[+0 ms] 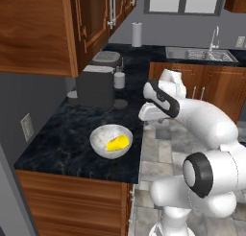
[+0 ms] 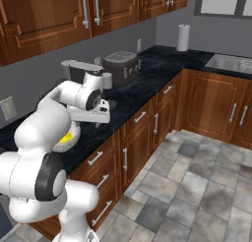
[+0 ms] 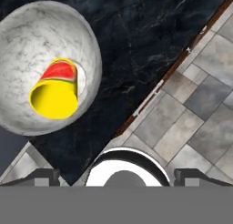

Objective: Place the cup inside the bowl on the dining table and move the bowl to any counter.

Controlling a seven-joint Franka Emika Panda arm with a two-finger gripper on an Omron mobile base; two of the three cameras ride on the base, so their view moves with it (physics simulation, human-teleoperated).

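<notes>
The whitish-grey speckled bowl [image 1: 100, 136] stands on the black marble counter [image 1: 57, 139] near its front edge. The yellow cup [image 1: 118, 142] lies tipped on its side inside the bowl, its red-orange mark [image 3: 60, 72] facing up. My gripper [image 3: 118, 175] hovers above and to the right of the bowl [image 3: 27, 41], over the counter's edge. It is open, its fingertips [image 3: 43, 175] are wide apart and nothing is between them. In the right base view my arm partly hides the bowl [image 2: 72, 140] and cup [image 2: 66, 136]. The dining table is out of view.
A grey coffee machine [image 1: 96, 88] and a toaster [image 1: 106, 58] stand further back on the counter. A paper towel roll [image 1: 137, 33] and a sink [image 1: 199, 53] lie beyond them. Wall cupboards [image 1: 43, 29] hang overhead. Tiled floor [image 2: 197, 177] lies to the right.
</notes>
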